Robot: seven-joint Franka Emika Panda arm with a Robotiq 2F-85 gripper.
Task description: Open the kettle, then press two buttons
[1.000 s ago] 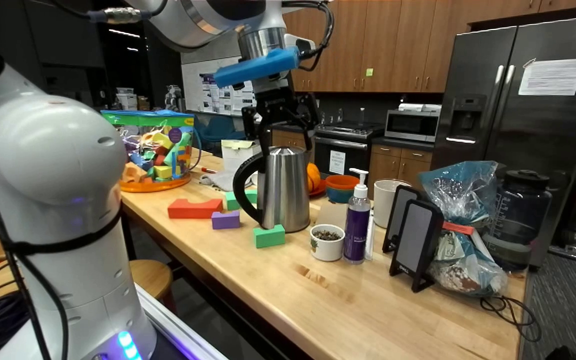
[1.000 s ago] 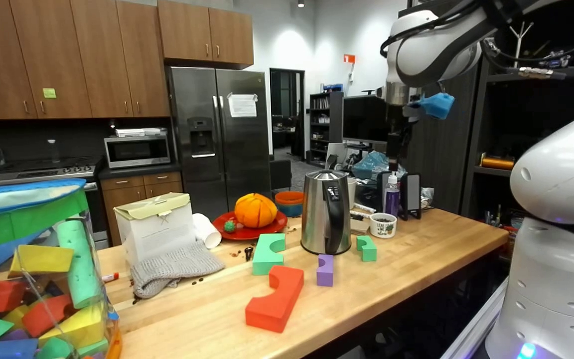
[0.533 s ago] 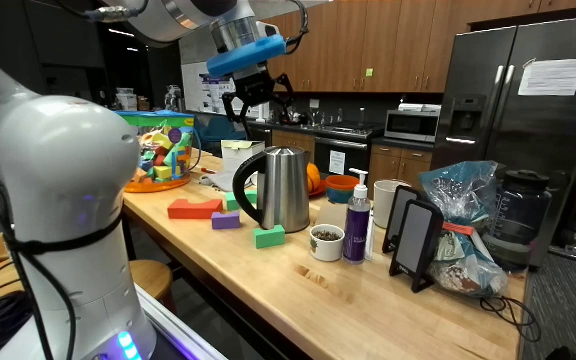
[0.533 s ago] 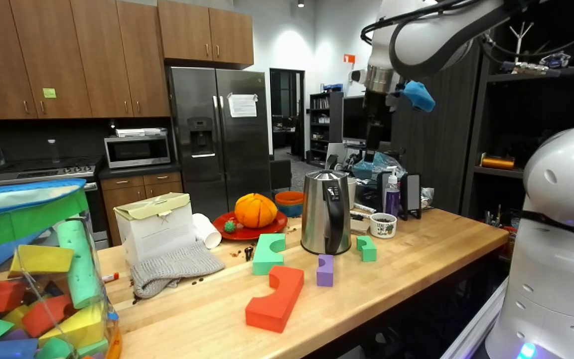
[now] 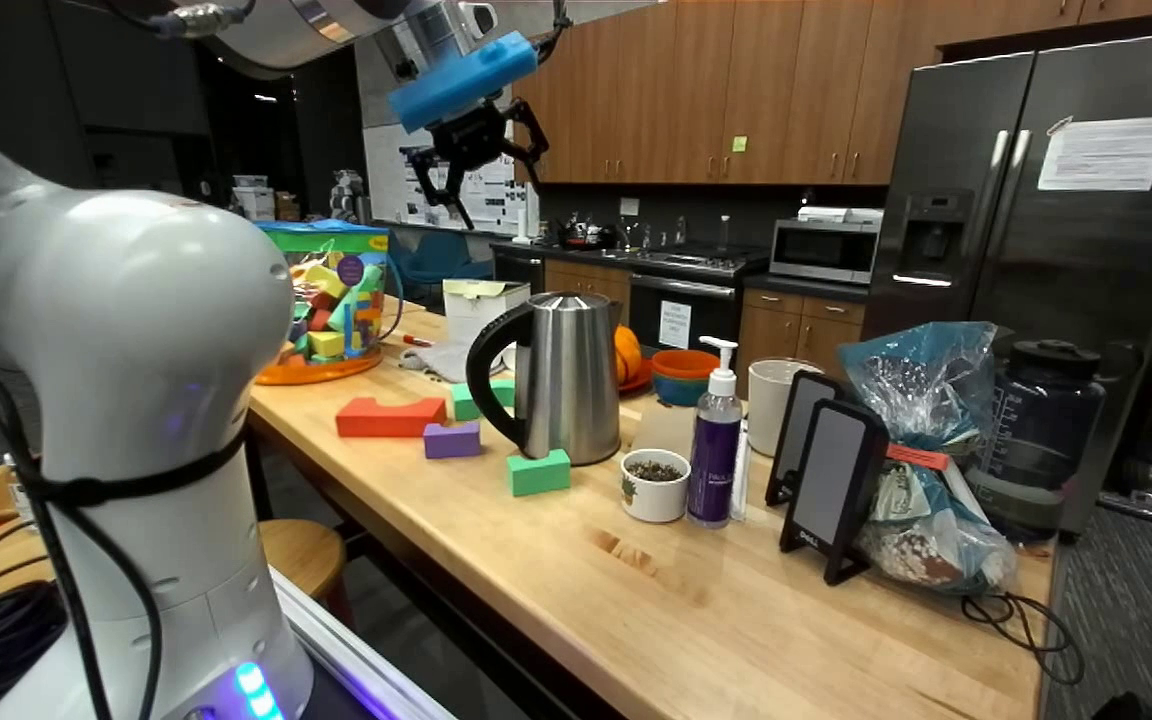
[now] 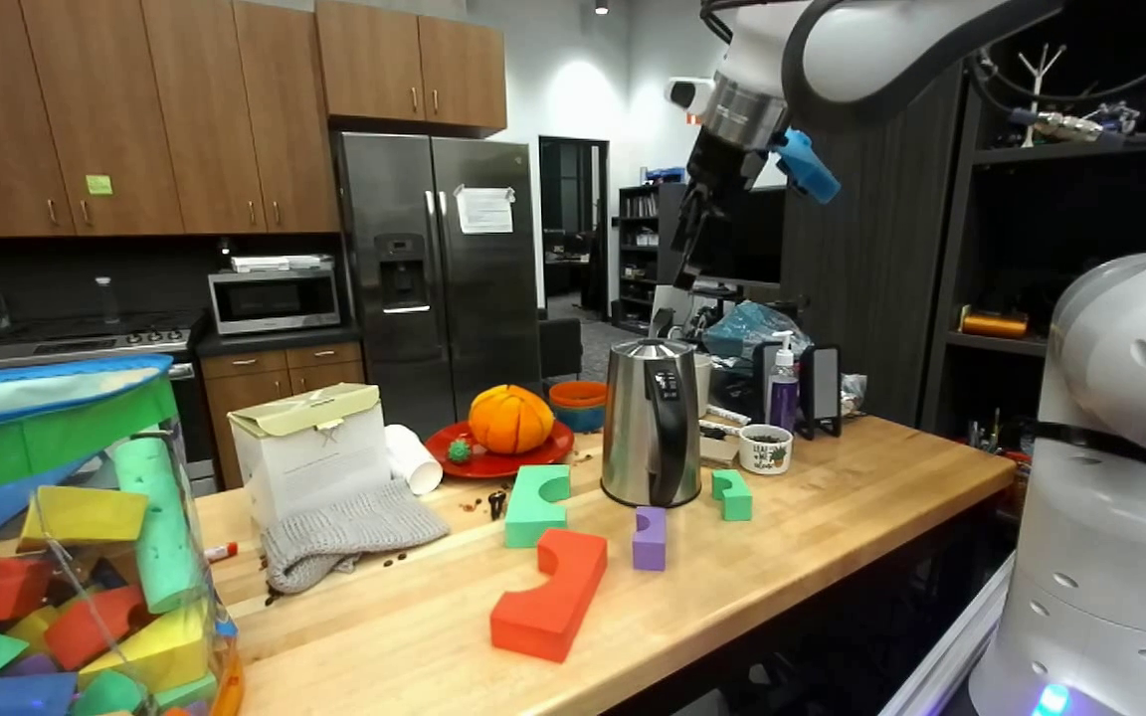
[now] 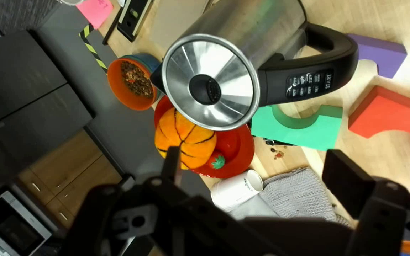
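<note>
The stainless-steel electric kettle point(image 6: 633, 438) stands upright on the wooden counter point(image 5: 736, 640), set back from the edge that faces the robot, with the purple block point(image 6: 649, 542) and the smaller green block point(image 6: 735, 497) between it and that edge. The gripper point(image 7: 254, 160) is released: its fingers point(image 7: 349, 179) are spread wide and hold nothing, higher than the kettle and well apart from it. The lid point(image 7: 223, 76) looks closed, so neither half of the task appears done.

The likeliest trouble is a poorly aimed press. A finger looks broad against the crowded keys of the control panel point(image 7: 310, 84) on the handle point(image 7: 347, 55), so a slight error could strike two at once or the wrong one. A sideways push there could swing or tip the kettle, as nothing seems to brace it. If the lid's dark centre point(image 7: 199, 90) is the release, a glancing touch may merely skid across smooth metal; how it opens is not certain from here.

The wrist view cuts off the kettle's foot at its top edge, and START point(image 7: 328, 81) is the only label that reads easily. In an exterior view the control panel point(image 6: 668, 386) shows, too small to read. In both exterior views the arm point(image 6: 871, 60) runs out of frame at the top.
</note>
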